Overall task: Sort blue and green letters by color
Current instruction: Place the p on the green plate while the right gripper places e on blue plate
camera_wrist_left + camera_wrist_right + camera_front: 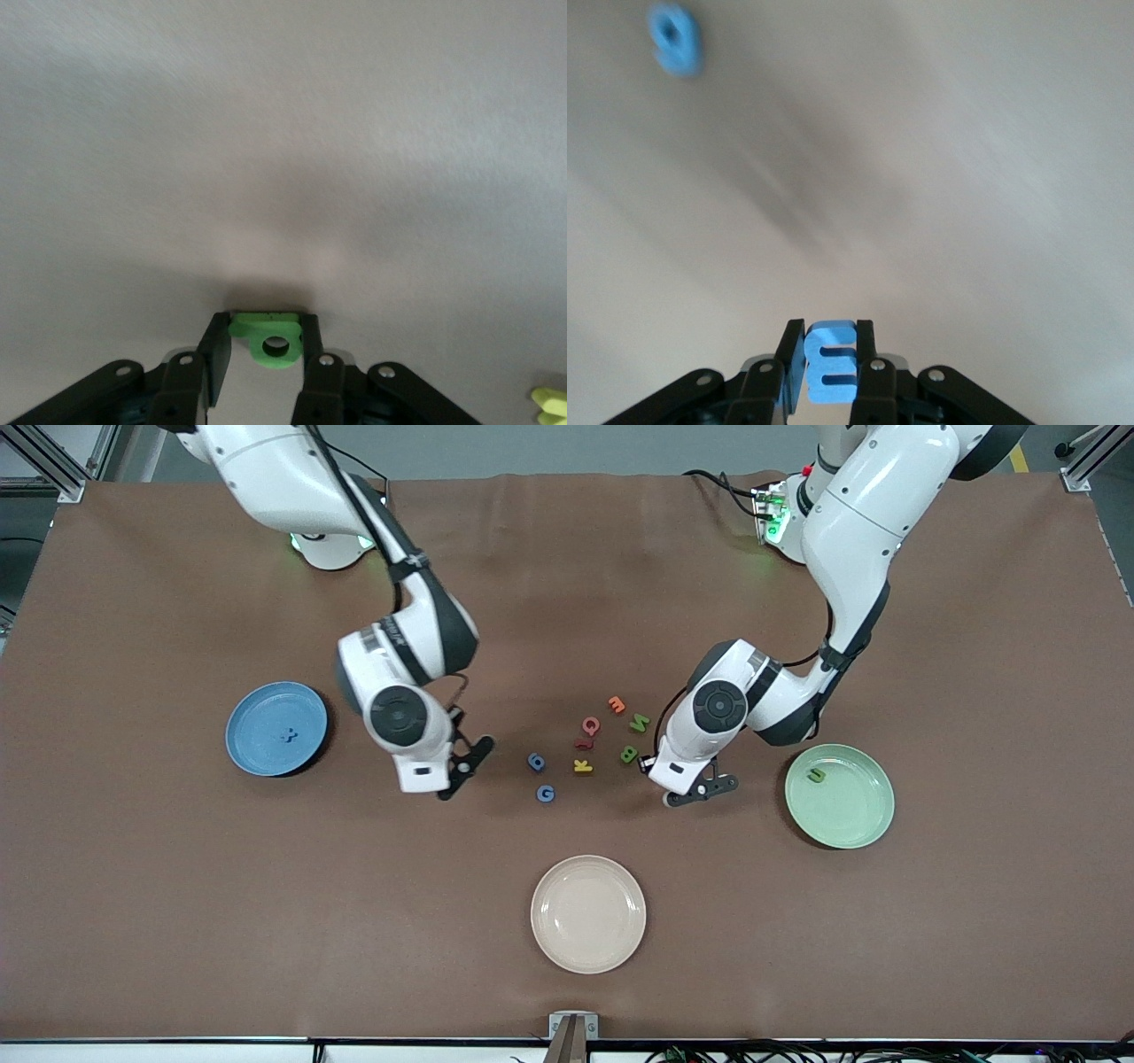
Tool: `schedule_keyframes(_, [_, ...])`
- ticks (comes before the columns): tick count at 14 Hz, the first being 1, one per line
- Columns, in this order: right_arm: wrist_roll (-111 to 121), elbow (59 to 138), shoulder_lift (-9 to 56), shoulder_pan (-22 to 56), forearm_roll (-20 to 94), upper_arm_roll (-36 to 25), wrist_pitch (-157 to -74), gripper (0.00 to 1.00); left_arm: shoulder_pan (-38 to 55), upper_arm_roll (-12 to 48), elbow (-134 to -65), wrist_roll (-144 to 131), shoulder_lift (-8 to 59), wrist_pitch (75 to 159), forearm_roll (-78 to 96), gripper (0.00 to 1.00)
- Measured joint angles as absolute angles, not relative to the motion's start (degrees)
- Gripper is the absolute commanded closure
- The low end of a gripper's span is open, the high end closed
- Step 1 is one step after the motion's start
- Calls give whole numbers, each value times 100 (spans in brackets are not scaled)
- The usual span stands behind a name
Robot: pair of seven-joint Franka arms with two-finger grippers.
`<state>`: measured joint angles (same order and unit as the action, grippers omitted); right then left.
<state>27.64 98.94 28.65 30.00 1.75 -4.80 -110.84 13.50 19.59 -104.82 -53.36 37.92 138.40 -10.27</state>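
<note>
The left gripper (266, 354) is clamped on a green P (268, 341), held over bare table between the letter cluster and the green plate (864, 824); the right gripper (831, 359) is clamped on a blue E (831, 365), over the table between the blue plate (257, 748) and the cluster.

Likely faults from here: each piece is small and pinched only by its edges, so a quick swing toward a plate could twist it loose; a drop from height onto a smooth, shallow plate could bounce it over the rim.

On the blue plate lies a blue X (285, 735); on the green plate, a green U (816, 775). On the table remain a blue 9-like piece (536, 762), a blue G (546, 794), a green N (639, 724) and a green B (629, 755).

Materials: letters look chunky, matte and foam-like; plates round and glossy; the brown table cover (177, 912) looks soft and slightly creased.
</note>
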Motion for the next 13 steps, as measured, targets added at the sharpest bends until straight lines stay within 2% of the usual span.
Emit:
schedule_keyframes(5, [3573,11714,1889,1868,-676,-550,-11768,100,825,1970,-10477,-4454,3227,13012,-1032,78])
schedule_keyframes(8, [3600,12398,1399,1453,-929,-548,-11882,99,325,1965,-10662,-3678,2963,12703,-1034,77])
schedule_keyframes(9, [3601,12528,1301,1334,-938,-548,-11884,77,133,1964,-10728,-3425,2916,12698,-1034,77])
schedule_keyframes(10, [3602,12624,1228,1207,-944,-548,-11885,1,-49,1962,-10769,-3208,2889,12697,-1035,77])
schedule_keyframes(13, [3615,12729,1162,802,-952,-547,-11884,0,-641,1957,-10842,-2416,2870,12697,-1040,76])
